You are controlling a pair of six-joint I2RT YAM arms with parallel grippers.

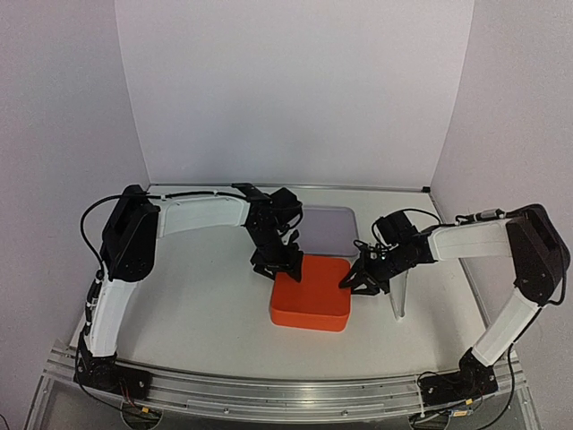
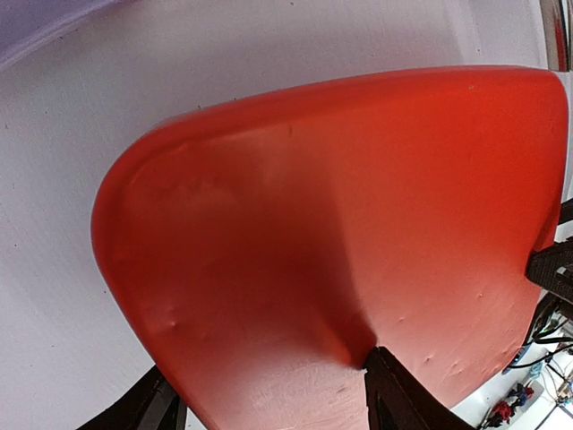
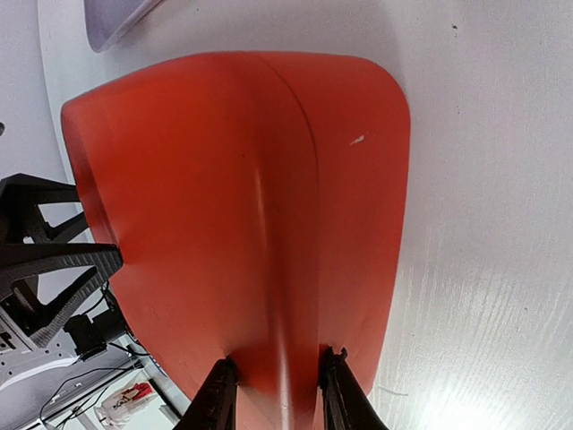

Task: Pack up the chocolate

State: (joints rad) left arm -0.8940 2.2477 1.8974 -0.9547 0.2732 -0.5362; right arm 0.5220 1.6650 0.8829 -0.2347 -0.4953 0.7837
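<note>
At lower centre of the overhead frame, the orange box (image 1: pixel 308 321) rests on the table (image 1: pixel 197 313) with its lid (image 1: pixel 312 285) seated flat. No chocolate is visible in any view; it is judged to lie inside the box, beneath the lid.

Right gripper (image 1: pixel 355 281), at the lid's upper right corner: fingers (image 3: pixel 215 403) drawn close, pinching the lid's edge ridge.

Left gripper (image 1: pixel 285 269), at the upper left corner: fingers (image 2: pixel 394 403) spread, one tip touching the lid top.

Hazards:
- If the pinching gripper pulls away before releasing, the lid is likely to rise or the box to skid.
- Uneven downward pressure may tilt the lid.
- A clear narrow object (image 1: pixel 399 305) sits just right of the box; the right arm could knock it.

Farther up the frame, a translucent tray (image 1: pixel 333 224) lies behind the box.
</note>
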